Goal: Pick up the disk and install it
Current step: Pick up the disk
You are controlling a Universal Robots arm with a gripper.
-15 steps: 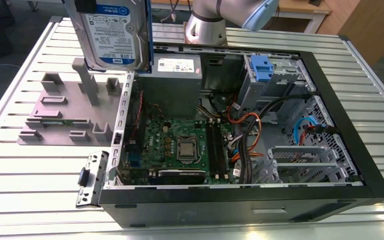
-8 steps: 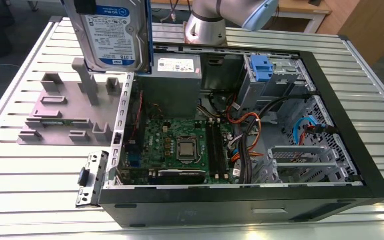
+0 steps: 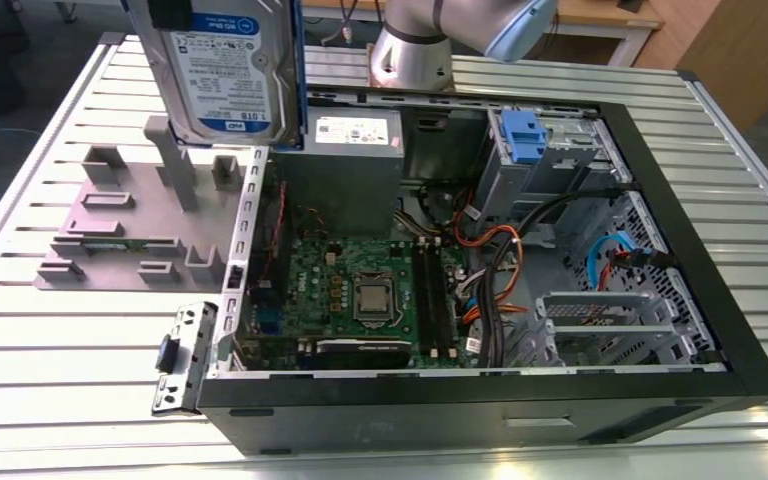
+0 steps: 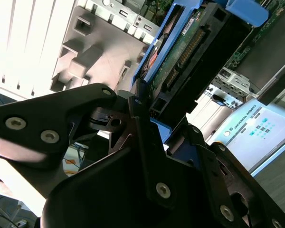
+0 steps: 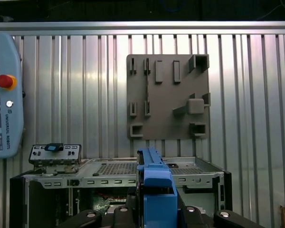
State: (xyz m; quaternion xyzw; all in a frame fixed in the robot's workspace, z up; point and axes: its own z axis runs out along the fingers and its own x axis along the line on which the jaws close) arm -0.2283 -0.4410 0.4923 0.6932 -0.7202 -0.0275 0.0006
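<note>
The pick looks done: the gripper (image 4: 166,124) is clamped on the disk (image 3: 231,70) by its blue frame. The disk hangs upright in the air just outside the open computer case (image 3: 491,398), above the grey holder plate (image 3: 111,215) beside that case. Installing remains; it sits in no bay yet

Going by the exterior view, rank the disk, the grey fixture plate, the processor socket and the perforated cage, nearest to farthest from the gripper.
1. disk: held in the gripper, exterior view's upper left.
2. grey fixture plate: on the table below it.
3. processor socket: mid-case.
4. perforated cage: case end at the exterior view's right.
</note>
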